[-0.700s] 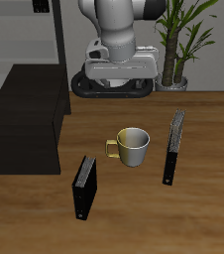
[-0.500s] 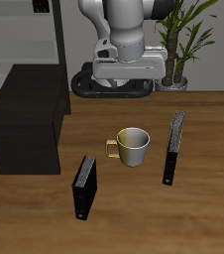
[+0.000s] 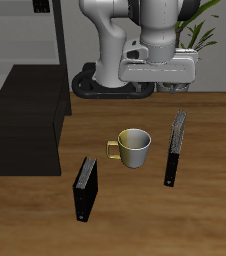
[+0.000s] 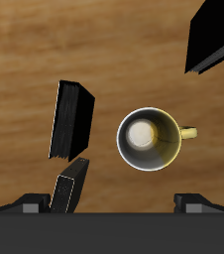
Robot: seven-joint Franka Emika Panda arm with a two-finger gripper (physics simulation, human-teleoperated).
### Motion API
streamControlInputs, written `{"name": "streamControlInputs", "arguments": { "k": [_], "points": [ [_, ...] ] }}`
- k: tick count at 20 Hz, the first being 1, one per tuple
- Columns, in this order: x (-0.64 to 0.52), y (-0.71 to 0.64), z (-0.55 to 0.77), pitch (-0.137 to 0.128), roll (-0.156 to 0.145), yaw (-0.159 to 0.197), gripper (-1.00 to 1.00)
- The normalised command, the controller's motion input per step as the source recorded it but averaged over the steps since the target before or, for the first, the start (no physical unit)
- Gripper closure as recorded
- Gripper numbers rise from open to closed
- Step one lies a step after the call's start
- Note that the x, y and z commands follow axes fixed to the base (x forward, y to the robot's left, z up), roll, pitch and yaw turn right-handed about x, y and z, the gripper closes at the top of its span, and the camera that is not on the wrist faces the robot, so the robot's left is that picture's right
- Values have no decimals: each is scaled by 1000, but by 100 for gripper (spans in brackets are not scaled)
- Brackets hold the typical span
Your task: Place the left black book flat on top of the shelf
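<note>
Left black book (image 3: pixel 174 150), the slim, tall, dark-covered volume, stands upright on the wooden counter (image 3: pixel 210 215). It is just beside the cream and yellow mug (image 3: pixel 134 147), on the side away from the shelf (image 3: pixel 25 125), the large matte black box-shaped cabinet. Nothing lies on the shelf's flat top, so the placing is all ahead of you.

I judge you to be in the approach step. The arm hangs above the back of the counter, roughly over the gap between mug and book, and higher than both.

Your claw (image 4: pixel 132 187) is spread wide and holds nothing. In the wrist view one finger (image 4: pixel 70 188) shows near the book (image 4: pixel 72 119) and the other sits well apart from it across the frame, with the mug (image 4: pixel 149 137) between their lines. Neither finger touches anything. In the exterior view the fingers are largely hidden under the hand, so I go by the wrist view for how open they are.

Your next move, as I see it, calls for bringing the claw over the book's top edge and lining the fingers across its thin dimension. Then descend without clipping the mug. Mind the other, thicker black book (image 3: pixel 85 189) standing nearer the counter's front edge: it is not your target.
</note>
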Motion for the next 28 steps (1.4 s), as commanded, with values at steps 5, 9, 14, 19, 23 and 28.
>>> {"name": "streamControlInputs", "arguments": {
  "k": [5,9,14,19,23,28],
  "points": [
    [331,464,-166,22,-34,-7,-100],
    [351,298,-194,-7,-34,-5,-100],
    [276,116,-222,-7,-34,21,-100],
    [253,74,-286,12,-13,-8,-100],
    [68,64,-416,41,-8,2,-100],
    [-13,-76,-298,13,-5,-15,-100]
  ]
}}
